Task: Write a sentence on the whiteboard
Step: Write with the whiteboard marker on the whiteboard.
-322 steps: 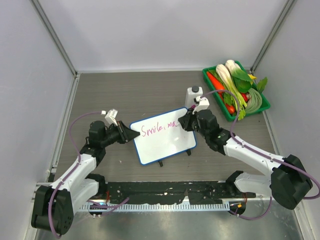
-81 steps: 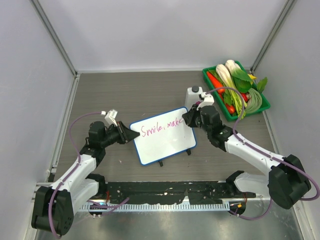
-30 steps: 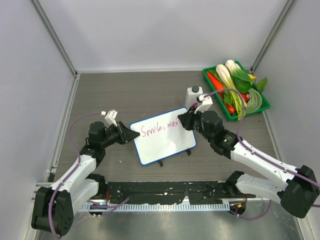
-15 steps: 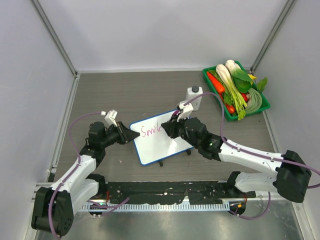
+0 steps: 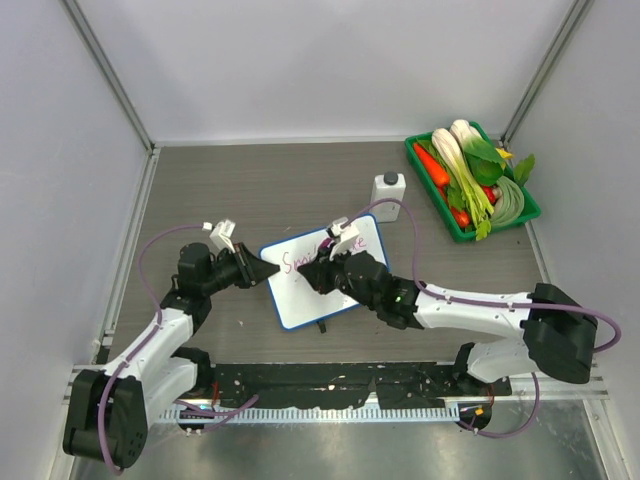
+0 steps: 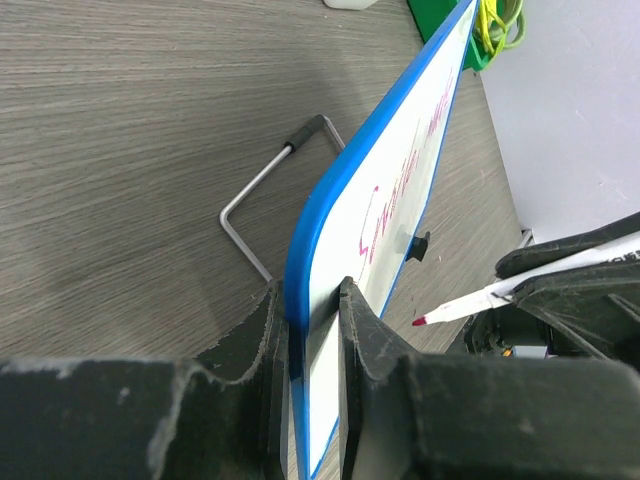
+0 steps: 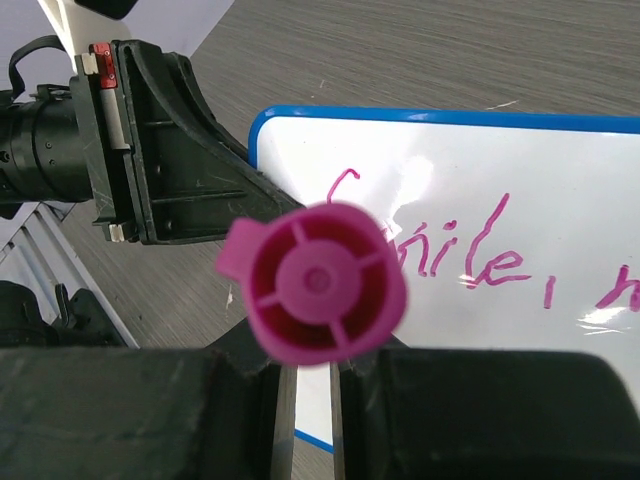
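The whiteboard (image 5: 293,303), white with a blue rim, stands tilted at the table's middle. The sentence (image 5: 297,261) on it is one magenta line: from above, its two ends show and my right arm hides the middle. My left gripper (image 5: 263,272) is shut on the board's left edge; in the left wrist view the jaws (image 6: 312,300) pinch the rim (image 6: 350,165). My right gripper (image 5: 313,276) is shut on a magenta marker (image 7: 317,283) over the board's left half, below "Smile,". The marker's tip (image 6: 420,321) is just off the surface. The writing (image 7: 470,255) shows in the right wrist view.
A white bottle (image 5: 387,191) stands behind the board. A green tray (image 5: 524,218) of vegetables is at the back right. The board's wire foot (image 6: 262,190) rests on the wood table. Grey walls close in the left, back and right.
My right gripper has swung left with the marker, from the end of "make" at the board's upper right to below "Smile,". My left gripper and the board have not moved.
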Motion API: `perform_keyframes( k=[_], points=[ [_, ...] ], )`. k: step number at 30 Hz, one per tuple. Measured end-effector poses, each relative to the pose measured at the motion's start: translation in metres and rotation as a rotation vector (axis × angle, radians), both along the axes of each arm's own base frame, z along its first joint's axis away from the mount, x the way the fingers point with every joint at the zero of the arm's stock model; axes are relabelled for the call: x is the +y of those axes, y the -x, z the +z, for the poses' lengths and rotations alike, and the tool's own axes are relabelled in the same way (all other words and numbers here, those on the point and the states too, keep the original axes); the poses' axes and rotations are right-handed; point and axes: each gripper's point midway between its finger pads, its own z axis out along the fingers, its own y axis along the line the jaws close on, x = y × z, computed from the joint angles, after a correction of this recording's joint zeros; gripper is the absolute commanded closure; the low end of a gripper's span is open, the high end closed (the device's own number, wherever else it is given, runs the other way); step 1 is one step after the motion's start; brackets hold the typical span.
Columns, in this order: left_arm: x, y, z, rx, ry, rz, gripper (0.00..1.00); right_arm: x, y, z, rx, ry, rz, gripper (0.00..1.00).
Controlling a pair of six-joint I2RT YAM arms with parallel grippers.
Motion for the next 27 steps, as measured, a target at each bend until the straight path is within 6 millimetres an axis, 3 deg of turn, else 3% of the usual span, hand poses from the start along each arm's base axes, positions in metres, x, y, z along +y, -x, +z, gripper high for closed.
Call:
perform_keyframes(
  k=[20,27],
  points=[
    [0.000,0.000,-0.001,0.003,0.002,-0.005,1.00,0.012,-0.004,-0.030,0.023,0.040,-0.043,0.99],
    [0.000,0.000,-0.001,0.004,0.002,-0.004,1.00,0.012,-0.004,-0.031,0.024,0.040,-0.043,0.99]
  ],
)
